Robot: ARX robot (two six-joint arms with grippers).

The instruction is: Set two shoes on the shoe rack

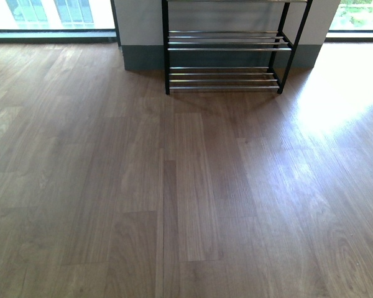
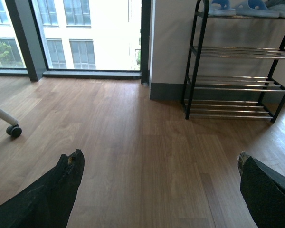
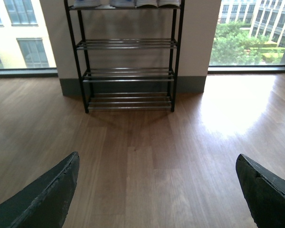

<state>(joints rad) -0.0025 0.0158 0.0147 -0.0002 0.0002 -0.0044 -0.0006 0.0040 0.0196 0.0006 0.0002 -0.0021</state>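
Facing black-framed, silver-rod shoe rack (image 1: 224,59) dead ahead | white-soled shoes (image 3: 128,3) on top tier | left gripper (image 2: 159,164), right gripper (image 3: 156,164) both released, empty.

- The shoe rack (image 1: 224,49) has a black, matt-painted metal frame and thin, shiny silver rods.
- The floor (image 1: 186,198) in front of the rack is smooth wood-grain plank with a soft sheen, glaring where daylight falls.
- The left claw's fingers (image 2: 61,190) look black, matt and rough, frayed at the tip.
- The right claw's fingers (image 3: 52,194) look alike.
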